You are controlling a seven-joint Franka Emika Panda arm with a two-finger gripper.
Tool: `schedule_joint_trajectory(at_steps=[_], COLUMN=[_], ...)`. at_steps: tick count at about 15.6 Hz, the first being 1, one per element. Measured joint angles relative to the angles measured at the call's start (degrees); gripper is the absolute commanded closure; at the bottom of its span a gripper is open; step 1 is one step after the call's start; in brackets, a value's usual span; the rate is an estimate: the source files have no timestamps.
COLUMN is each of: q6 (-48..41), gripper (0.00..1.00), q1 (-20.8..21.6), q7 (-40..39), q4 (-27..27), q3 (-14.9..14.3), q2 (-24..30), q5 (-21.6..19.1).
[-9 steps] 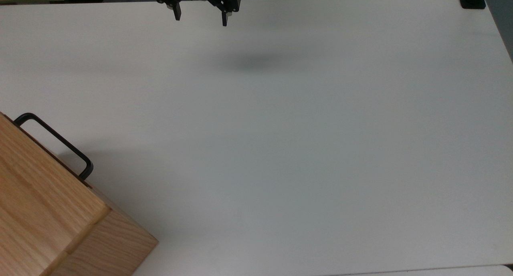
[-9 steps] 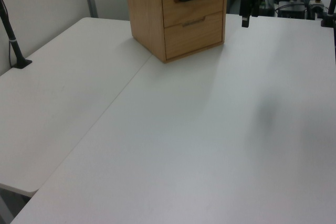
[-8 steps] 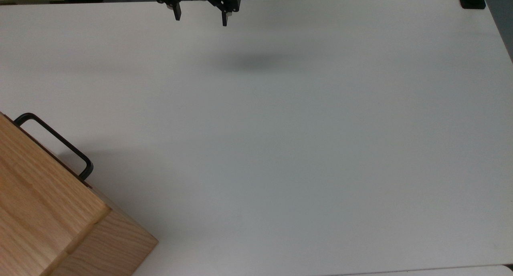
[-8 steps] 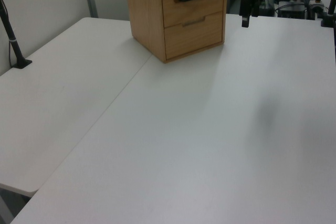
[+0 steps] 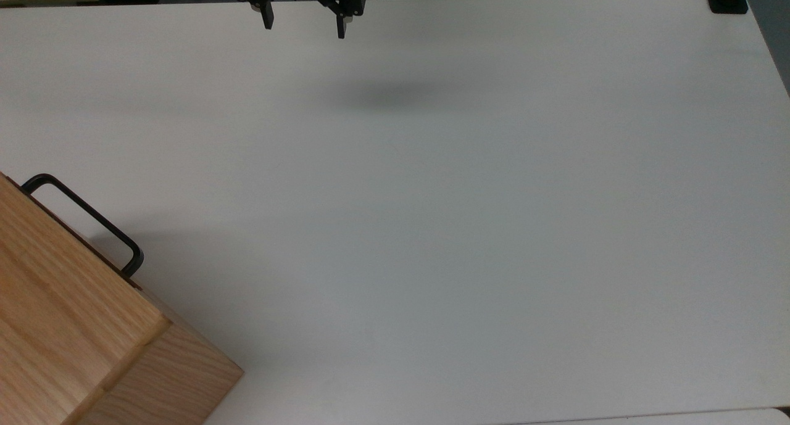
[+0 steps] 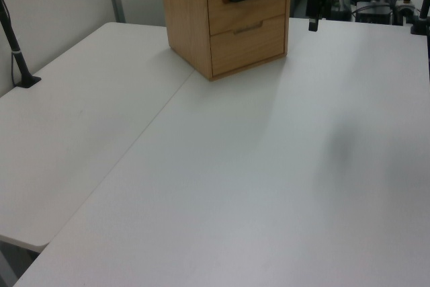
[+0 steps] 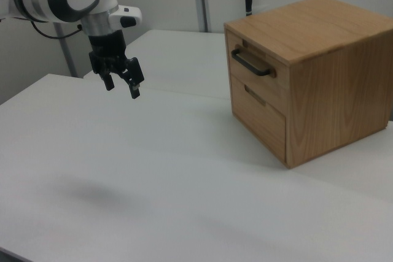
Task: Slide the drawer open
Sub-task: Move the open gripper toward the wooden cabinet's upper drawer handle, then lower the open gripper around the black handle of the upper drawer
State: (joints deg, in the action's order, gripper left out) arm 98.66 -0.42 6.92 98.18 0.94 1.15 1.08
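Drawer (image 7: 256,68) sits as the upper of two in an oak cabinet (image 7: 331,59), its flat front flush with the cabinet face, closed. Its black bar handle (image 7: 250,63) runs level across the front panel and stands proud of it; in the top view the handle (image 5: 86,218) projects from the cabinet (image 5: 74,326) over bare table surface. The lower drawer (image 6: 247,43) beneath carries a small recessed pull and is likewise closed. The cabinet stands on the white table (image 5: 463,227), at the bottom-left corner in the top view, turned at an angle to the table edges; in the left view the cabinet (image 6: 188,18) sits near the far edge, beside a seam between two table sections. The gripper (image 5: 303,29) hangs above the table near the top edge in the top view, well apart from the handle, with a soft shadow on the surface below it. In the right view the gripper (image 7: 121,87) points downward, clear of the table, its two fingers (image 7: 134,89) spread apart with nothing between them. A black post base (image 6: 27,80) rests at the table's left edge in the left view.
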Motion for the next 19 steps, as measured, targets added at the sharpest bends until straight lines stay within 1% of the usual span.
schedule_joint_trajectory(at_steps=[5,6,8,11,14,16,18,19], q6=[0.0,0.0,1.0,6.5,10.8,15.5,21.5,24.1], gripper=[0.0,0.0,0.0,0.0,0.0,0.0,0.0,0.0], q1=[0.0,0.0,-0.1,-1.5,-3.4,-4.5,-5.4,-5.6], q7=[-1.2,-3.1,-9.6,-19.9,-26.1,-29.8,-32.7,-33.6], q4=[0.0,0.0,0.0,-0.3,-4.0,-6.5,-7.5,-7.7], q3=[0.0,0.0,0.0,0.0,-0.1,-0.1,-0.1,-0.1], q2=[0.0,-0.1,-0.5,-2.3,-5.9,-8.4,-10.4,-11.2], q5=[0.0,0.0,0.1,0.7,4.0,5.8,7.0,8.5])
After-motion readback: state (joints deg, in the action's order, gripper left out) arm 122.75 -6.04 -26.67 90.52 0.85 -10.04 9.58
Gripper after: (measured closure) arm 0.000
